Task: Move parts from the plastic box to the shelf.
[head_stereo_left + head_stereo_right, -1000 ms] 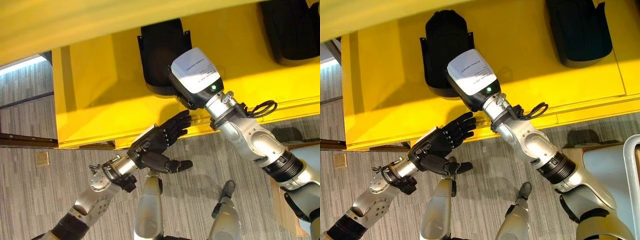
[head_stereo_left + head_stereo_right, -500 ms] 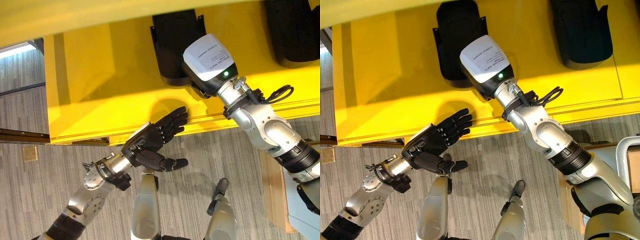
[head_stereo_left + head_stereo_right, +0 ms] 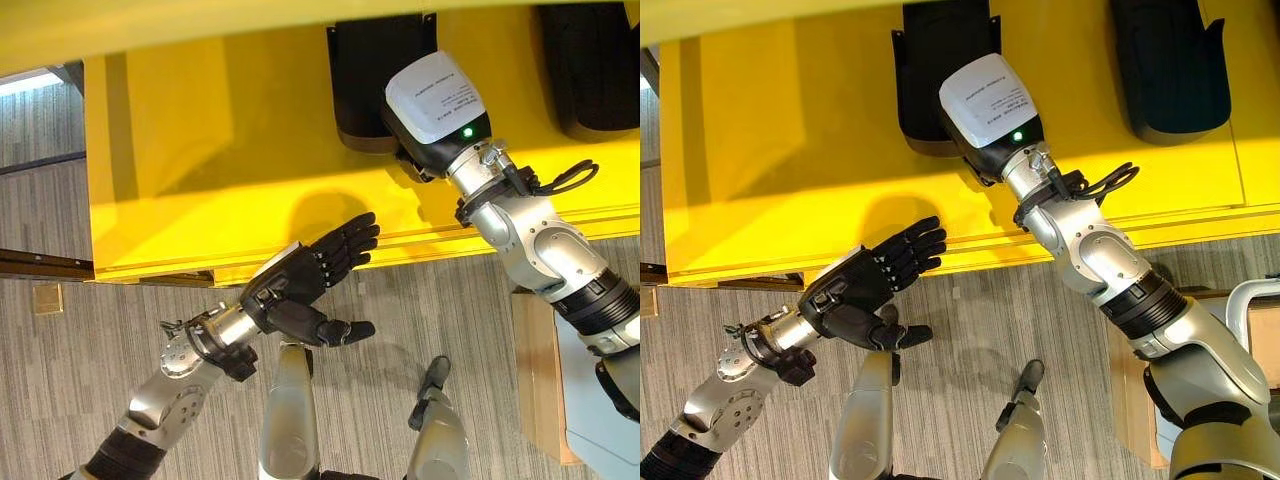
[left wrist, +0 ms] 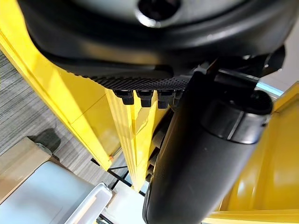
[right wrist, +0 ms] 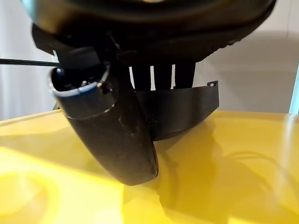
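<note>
Nearest us, left hand point(image 3: 300, 285) hangs over the carpet just in front of the yellow shelf point(image 3: 220, 150), fingers straight, thumb out, holding nothing. Further in, right hand point(image 5: 117, 126) reaches onto the shelf at a black part point(image 3: 940, 60); fingers grip its edge. A second black part point(image 3: 1170, 65) sits on the shelf to the right, well apart.

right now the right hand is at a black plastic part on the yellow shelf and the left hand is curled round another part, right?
Not quite: the left hand holds nothing, its fingers straight over the yellow shelf's front edge, as the left eye view shows. The right hand is at a black plastic part on that shelf.
</note>
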You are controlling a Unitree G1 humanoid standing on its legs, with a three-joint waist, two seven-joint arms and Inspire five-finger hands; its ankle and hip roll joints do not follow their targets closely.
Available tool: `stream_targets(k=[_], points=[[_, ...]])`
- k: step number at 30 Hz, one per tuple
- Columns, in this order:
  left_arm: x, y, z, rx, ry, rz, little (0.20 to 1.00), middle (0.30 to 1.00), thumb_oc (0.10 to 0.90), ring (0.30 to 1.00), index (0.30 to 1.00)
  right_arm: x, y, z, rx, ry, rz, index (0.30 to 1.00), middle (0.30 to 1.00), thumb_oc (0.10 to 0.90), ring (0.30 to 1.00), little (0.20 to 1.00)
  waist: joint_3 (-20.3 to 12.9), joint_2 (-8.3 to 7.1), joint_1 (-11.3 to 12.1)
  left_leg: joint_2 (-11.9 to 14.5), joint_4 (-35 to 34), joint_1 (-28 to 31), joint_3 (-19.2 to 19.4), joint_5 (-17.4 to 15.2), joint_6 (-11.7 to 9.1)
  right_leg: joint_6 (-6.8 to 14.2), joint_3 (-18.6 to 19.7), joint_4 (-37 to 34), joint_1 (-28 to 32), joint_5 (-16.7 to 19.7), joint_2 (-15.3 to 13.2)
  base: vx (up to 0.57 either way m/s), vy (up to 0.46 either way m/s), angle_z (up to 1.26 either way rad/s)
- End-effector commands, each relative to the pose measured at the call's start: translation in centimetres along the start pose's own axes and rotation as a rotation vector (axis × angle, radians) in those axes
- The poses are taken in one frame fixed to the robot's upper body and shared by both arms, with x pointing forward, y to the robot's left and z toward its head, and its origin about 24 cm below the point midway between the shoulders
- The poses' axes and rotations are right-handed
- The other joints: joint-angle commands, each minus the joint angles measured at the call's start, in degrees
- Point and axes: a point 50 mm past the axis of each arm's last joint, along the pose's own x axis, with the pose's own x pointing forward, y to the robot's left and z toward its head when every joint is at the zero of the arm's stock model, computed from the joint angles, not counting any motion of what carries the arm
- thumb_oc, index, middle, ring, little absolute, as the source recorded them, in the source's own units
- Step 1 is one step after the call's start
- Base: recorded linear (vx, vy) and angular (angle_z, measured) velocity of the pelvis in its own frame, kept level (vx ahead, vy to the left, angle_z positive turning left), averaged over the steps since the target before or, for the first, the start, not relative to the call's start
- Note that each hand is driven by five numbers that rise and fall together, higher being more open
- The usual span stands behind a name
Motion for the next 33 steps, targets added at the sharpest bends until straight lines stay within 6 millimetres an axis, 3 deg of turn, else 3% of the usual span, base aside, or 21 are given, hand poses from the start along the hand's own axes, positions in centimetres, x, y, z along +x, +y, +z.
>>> stream_targets(k=[1, 10, 33], points=[[0.9, -2.0, 3.7, 0.12, -0.151, -0.16, 1.0, 1.0, 0.9, 1.0, 1.0, 2.3, -5.6, -0.6, -0.072, -0.023, -0.22, 0.3, 0.3, 0.4, 0.3, 0.3, -1.37, 0.17, 1.2, -3.94, 1.99, 1.03, 3.29, -7.04, 4.95, -6.98, 0.32, 6.83, -1.01, -8.86, 5.73, 0.0, 0.0, 0.0], [0.8, -1.9, 3.6, 0.112, -0.147, -0.156, 1.0, 1.0, 0.9, 1.0, 1.0, 2.3, -5.6, 0.1, -0.083, -0.068, -0.197, 0.3, 0.3, 0.4, 0.3, 0.3, -1.4, 0.05, 1.45, -4.17, 1.75, 1.27, 3.24, -6.99, 5.03, -7.06, 0.27, 7.17, -0.98, -9.05, 5.86, 0.0, 0.0, 0.0], [0.5, -1.7, 3.5, 0.107, -0.14, -0.151, 1.0, 1.0, 0.9, 1.0, 1.0, 1.2, -3.8, -0.9, -0.043, -0.023, -0.143, 0.3, 0.3, 0.4, 0.3, 0.3, -0.91, -0.23, 0.88, -4.01, 2.91, 1.35, 3.4, -7.77, 5.37, -7.34, 0.63, 8.84, -1.8, -9.48, 6.1, 0.0, 0.0, 0.0]])
